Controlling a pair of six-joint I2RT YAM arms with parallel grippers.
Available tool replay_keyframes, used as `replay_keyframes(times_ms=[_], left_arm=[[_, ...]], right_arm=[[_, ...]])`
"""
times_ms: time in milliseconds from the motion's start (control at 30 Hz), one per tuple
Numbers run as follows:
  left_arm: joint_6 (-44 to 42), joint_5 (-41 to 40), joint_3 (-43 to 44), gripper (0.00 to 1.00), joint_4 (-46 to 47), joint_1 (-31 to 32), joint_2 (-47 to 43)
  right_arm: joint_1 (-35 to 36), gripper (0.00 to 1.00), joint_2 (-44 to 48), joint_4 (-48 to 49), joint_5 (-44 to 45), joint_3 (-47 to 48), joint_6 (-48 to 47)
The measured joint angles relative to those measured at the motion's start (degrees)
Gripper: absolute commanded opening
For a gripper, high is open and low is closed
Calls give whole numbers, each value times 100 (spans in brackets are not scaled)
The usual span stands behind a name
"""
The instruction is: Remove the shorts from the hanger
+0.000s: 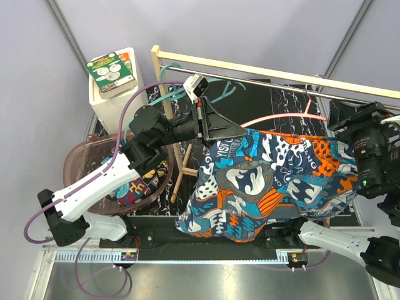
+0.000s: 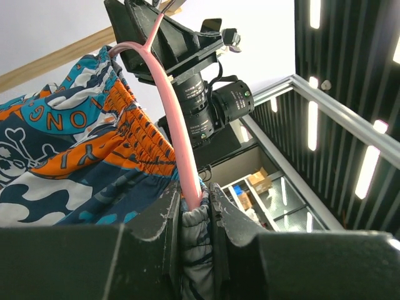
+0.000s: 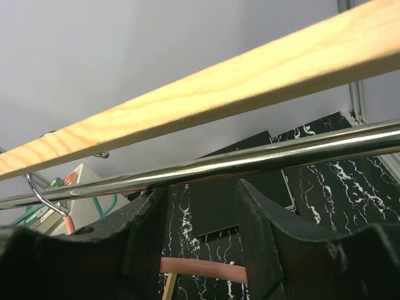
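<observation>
Top view: my left gripper is sitting at the left end of the teal shorts, just in front of the metal rail. The shorts are hanging spread along the pink hanger, spanning the gap between my two arms. Their lower hem is drooping past the near edge of the black mat. My right gripper is sitting at the hanger's right end, near the rail. The wooden bar is running behind the rail. The comic shorts are lying in the brown tub, left of the rack and close up against it. A teal hanger is hanging further left on the rail. Room on my left side is tight: the tub is under my forearm and a wooden strut is just beside the shorts' left edge.

Left wrist: my fingers are clamping narrow on bunched shorts fabric, and the pink hanger's end is running into the same pinch. The orange waistband edge is gathering along the hanger. Above, the hanger is passing into a black gripper body in front of a camera lens.

Right wrist: my fingers are standing wide and gripping nothing. The pink hanger is showing through the gap, and I can't tell its depth. The rail is crossing just above the fingertips, with the wooden bar above that.
</observation>
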State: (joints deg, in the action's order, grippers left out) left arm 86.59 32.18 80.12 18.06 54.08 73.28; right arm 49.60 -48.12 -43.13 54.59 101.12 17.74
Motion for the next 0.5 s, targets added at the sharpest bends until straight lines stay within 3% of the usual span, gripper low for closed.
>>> replay_keyframes(times_ms=[267, 500], left_arm=[[260, 293, 11, 0, 166, -87, 94], [-175, 929, 57, 0, 70, -131, 87]], right_arm=[[0, 55, -33, 20, 116, 57, -240], [0, 55, -33, 59, 197, 59, -306]])
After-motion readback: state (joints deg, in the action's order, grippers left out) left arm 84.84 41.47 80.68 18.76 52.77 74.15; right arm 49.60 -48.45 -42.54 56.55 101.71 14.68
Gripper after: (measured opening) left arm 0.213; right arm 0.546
